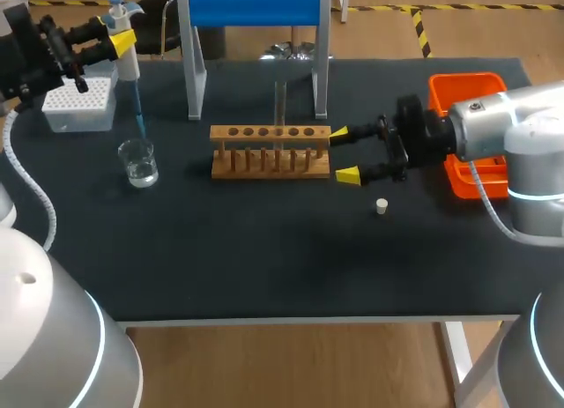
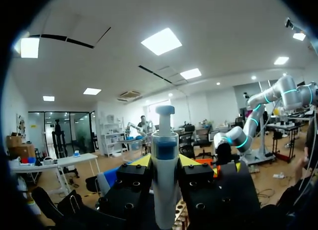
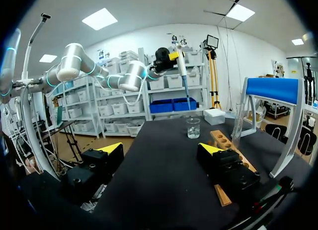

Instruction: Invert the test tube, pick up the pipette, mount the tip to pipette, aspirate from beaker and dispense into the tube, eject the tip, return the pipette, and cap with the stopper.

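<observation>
The black tabletop [image 1: 264, 258] carries a wooden rack [image 1: 270, 150] near its middle, with a clear test tube [image 1: 280, 104] standing upright in it. A blue-topped stand [image 1: 256, 7] stands behind the rack, at the far edge.

My left arm comes in over the far left corner. My left gripper [image 1: 119, 40] is clamped on the pipette [image 1: 128, 60], one yellow tip on each side of its body. The pipette hangs upright, and its blue tip [image 1: 138, 117] points down with its end just over the mouth of the beaker [image 1: 139, 161]. The beaker holds a little clear liquid and sits near the left edge, just beside the white tip box [image 1: 79, 104].

My right arm reaches in low and level from the right edge, past the orange bin [image 1: 463, 82]. My right gripper [image 1: 344, 154] points toward the rack's right end with its fingers spread wide and nothing between them. The rack end lies just ahead of its fingertips, and the test tube stands further along the rack. The small white stopper [image 1: 382, 206] lies on the tabletop near my right gripper, on the side toward the near edge, apart from the fingers.
</observation>
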Robot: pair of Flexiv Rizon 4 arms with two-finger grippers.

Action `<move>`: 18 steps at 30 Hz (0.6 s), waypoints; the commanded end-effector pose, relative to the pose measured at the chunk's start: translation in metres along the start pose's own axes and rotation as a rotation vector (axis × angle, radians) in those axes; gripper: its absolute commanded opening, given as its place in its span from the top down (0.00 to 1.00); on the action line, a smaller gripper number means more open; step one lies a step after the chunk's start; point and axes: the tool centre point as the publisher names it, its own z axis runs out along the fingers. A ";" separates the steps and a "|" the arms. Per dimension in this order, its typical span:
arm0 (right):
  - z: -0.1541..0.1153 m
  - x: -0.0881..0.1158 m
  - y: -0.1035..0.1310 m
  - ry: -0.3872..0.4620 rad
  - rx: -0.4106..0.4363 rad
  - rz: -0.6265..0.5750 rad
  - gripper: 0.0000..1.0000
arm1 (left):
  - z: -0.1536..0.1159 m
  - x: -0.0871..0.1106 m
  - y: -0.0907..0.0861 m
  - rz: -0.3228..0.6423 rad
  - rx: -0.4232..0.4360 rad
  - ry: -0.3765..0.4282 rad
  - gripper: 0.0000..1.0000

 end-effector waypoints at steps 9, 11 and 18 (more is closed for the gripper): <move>-0.001 0.001 0.001 0.000 0.002 0.000 0.00 | -0.013 -0.013 0.014 -0.023 0.012 -0.005 1.00; -0.001 0.001 0.001 0.000 0.002 0.000 0.00 | -0.014 -0.016 0.016 -0.027 0.012 -0.006 1.00; -0.001 0.001 0.001 0.000 0.002 0.000 0.00 | -0.017 -0.022 0.023 -0.044 0.006 -0.012 1.00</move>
